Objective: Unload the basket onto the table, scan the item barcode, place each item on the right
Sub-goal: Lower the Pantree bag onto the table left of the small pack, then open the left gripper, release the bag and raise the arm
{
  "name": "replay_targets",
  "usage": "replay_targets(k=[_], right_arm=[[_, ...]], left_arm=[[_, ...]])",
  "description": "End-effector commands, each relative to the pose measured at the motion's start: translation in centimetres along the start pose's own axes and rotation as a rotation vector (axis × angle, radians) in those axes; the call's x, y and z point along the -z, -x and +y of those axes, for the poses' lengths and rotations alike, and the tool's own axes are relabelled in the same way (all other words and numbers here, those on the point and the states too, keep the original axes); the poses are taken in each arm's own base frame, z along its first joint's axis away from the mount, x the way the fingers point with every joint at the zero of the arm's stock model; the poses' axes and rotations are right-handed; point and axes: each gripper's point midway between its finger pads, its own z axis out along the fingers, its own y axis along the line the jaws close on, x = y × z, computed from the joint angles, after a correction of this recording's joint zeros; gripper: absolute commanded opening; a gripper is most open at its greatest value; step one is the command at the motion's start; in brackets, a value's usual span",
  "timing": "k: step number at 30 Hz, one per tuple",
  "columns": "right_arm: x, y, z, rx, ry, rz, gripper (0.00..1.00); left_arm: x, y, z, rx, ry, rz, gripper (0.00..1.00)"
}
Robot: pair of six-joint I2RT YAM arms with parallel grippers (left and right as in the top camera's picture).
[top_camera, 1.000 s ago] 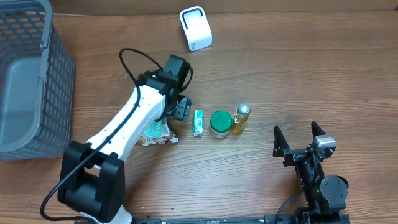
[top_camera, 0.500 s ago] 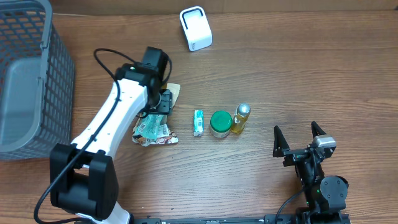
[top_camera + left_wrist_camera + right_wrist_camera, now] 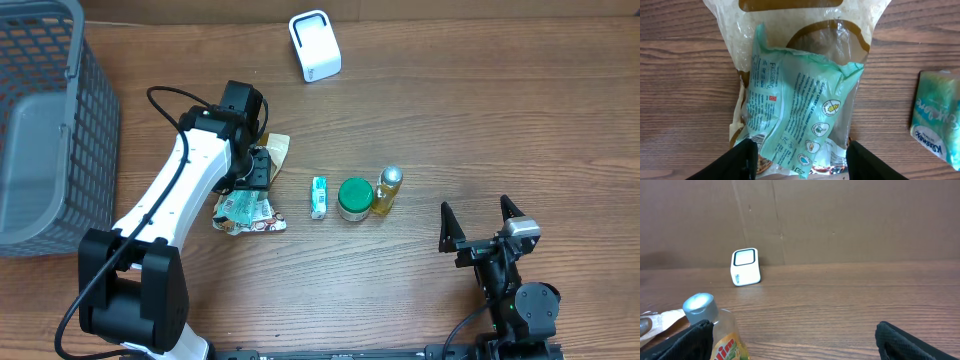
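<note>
Left claw (image 3: 801, 152) flanks packet (image 3: 800, 90) (grip unclear, top cropped).

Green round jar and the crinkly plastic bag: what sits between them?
A small teal-and-white packet lies between the green-lidded round jar and the crinkly plastic bag, touching neither; the overhead view shows it.

The brown wooden table (image 3: 480, 130) before me carries everything. At its far left corner stands a grey mesh basket (image 3: 95, 130). Near the far edge sits a small white scanner (image 3: 315, 45). In the middle lies a crumpled snack bag (image 3: 245, 212), flat on the wood. To its right runs a close row: a small green-and-white packet (image 3: 319, 197), a green-lidded jar (image 3: 354, 198), and a yellow bottle (image 3: 387, 190) with a silver cap, just beside the jar.
</note>
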Motion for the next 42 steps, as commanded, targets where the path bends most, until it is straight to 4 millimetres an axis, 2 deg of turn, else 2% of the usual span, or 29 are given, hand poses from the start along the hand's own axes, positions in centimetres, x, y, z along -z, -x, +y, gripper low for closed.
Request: replay_targets(k=[1, 7, 10, 16, 17, 19, 21, 24, 27, 35, 42], right_arm=[[0.0, -0.3, 0.0, -0.007, 0.002, -0.001, 1.0], [0.0, -0.3, 0.0, -0.007, 0.002, -0.001, 1.0], [0.0, -0.3, 0.0, -0.007, 0.002, -0.001, 1.0], [0.0, -0.3, 0.0, -0.007, 0.002, -0.001, 1.0], [0.0, -0.3, 0.0, -0.007, 0.002, -0.001, 1.0], [0.0, -0.3, 0.0, -0.007, 0.002, -0.001, 1.0], [0.0, -0.3, 0.0, -0.007, 0.002, -0.001, 1.0], [0.0, -0.3, 0.0, -0.007, 0.002, -0.001, 1.0], [0.0, -0.3, 0.0, -0.007, 0.002, -0.001, 1.0], [0.0, -0.3, 0.0, -0.007, 0.002, -0.001, 1.0], [0.0, -0.3, 0.0, -0.007, 0.002, -0.001, 1.0]], left_arm=[[0.1, -0.3, -0.2, -0.025, -0.015, -0.01, 0.54], [-1.8, -1.2, -0.3, -0.025, -0.028, 0.0, 0.44], [-2.9, -1.5, -0.9, -0.026, -0.065, -0.006, 0.44], [-4.8, -2.4, -0.8, -0.026, -0.067, -0.005, 0.45], [-5.1, -2.6, -0.8, -0.026, -0.066, -0.006, 0.43], [-5.4, -2.7, -0.8, -0.026, -0.067, -0.007, 0.25], [-5.4, -2.8, -0.7, -0.026, -0.067, -0.007, 0.17], [-5.0, -2.3, -0.8, -0.026, -0.068, -0.015, 0.04], [-3.7, -1.2, -1.0, -0.024, -0.07, -0.036, 0.04], [1.3, 2.2, -1.7, 0.039, -0.092, -0.102, 0.04], [1.6, 3.0, -1.9, 0.19, -0.113, -0.124, 0.04]])
